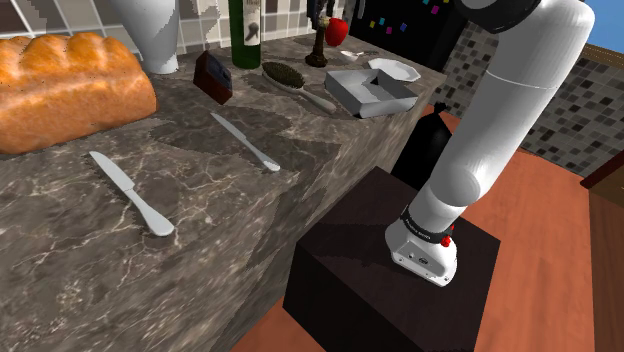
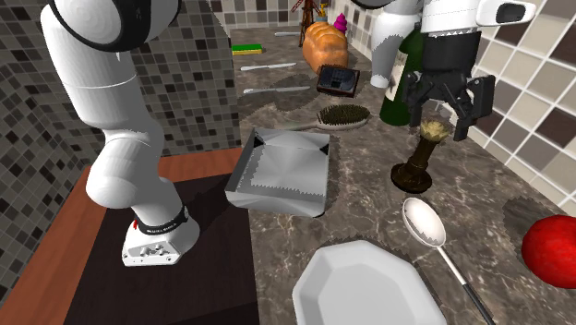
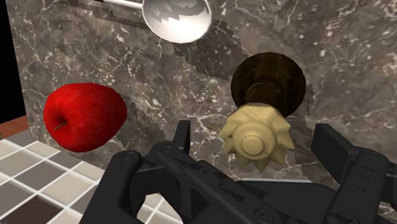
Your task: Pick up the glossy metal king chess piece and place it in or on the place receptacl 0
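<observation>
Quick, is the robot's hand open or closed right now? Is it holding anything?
Gripper: open, holding nothing; its fingers stand apart on either side of the king chess piece, not clasping it.

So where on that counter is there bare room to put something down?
In the shoulder view, the widest bare marble lies between the nearer knife and the farther knife, and nearer the camera than both. It is crowded at the far end: the tray, white plate, spoon, brush, wine bottle, apple and chess king stand close together there.
</observation>
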